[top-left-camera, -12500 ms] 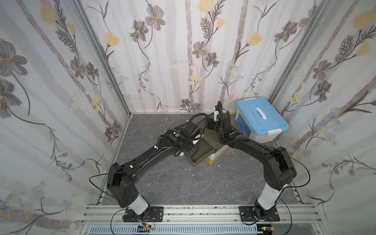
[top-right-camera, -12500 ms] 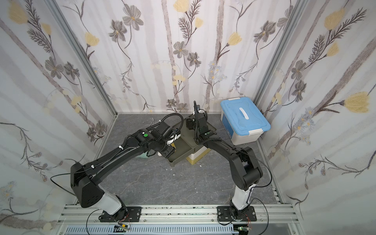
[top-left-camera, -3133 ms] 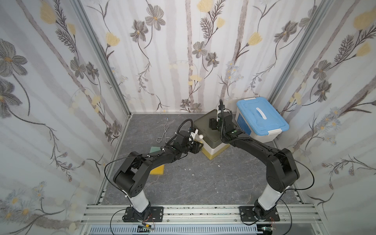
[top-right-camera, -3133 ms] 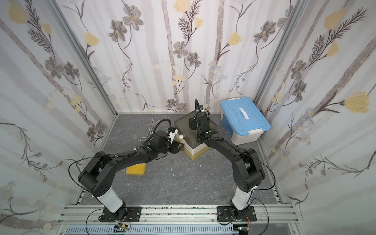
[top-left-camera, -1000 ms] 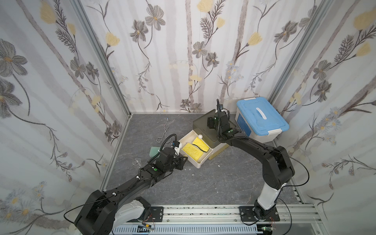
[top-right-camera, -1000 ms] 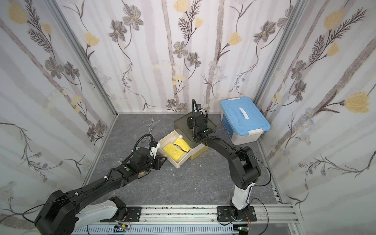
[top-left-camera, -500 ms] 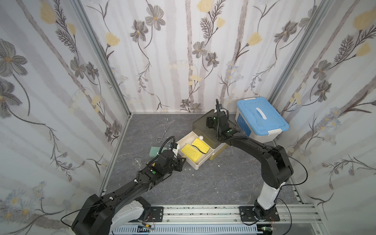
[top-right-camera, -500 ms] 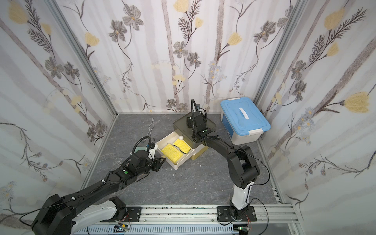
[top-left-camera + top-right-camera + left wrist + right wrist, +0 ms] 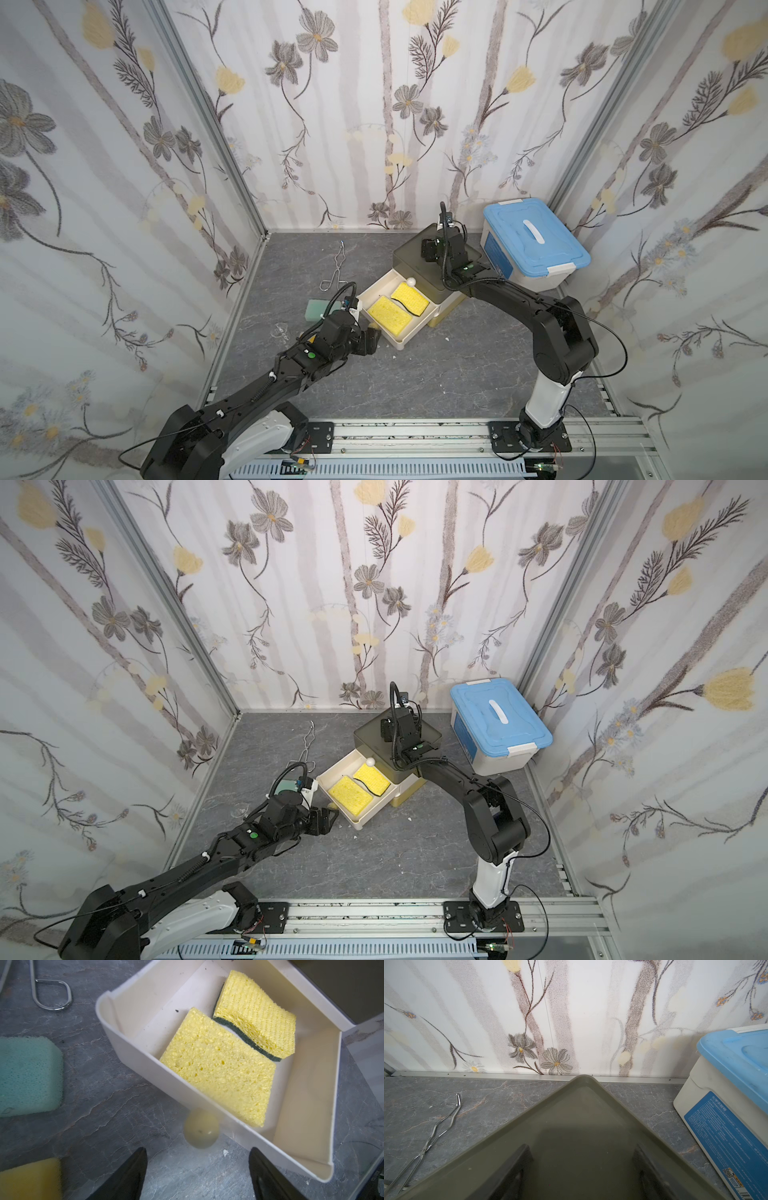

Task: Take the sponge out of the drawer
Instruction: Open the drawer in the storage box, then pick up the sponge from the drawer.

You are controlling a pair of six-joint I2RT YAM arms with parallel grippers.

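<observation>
1. While the drawer (image 9: 133,1057) stands pulled out, the left end effector (image 9: 197,1149) hangs open and empty beside its knob (image 9: 201,1128).
2. Inside, just past the front wall, lies the plain sponge (image 9: 218,1066), its long axis along that wall.
3. Farther off, the right end effector (image 9: 582,1149) is spread empty over the cabinet (image 9: 581,1105).

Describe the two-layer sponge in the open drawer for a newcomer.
Next to the white storage box with the blue lid stands an olive-grey plastic cabinet, its cream plastic drawer pulled out. Of the two sponges inside, the yellow wavy-edged sponge lies nearer the cabinet. Unlike the plain yellow rectangular sponge, it has a dark green scrub layer.
</observation>
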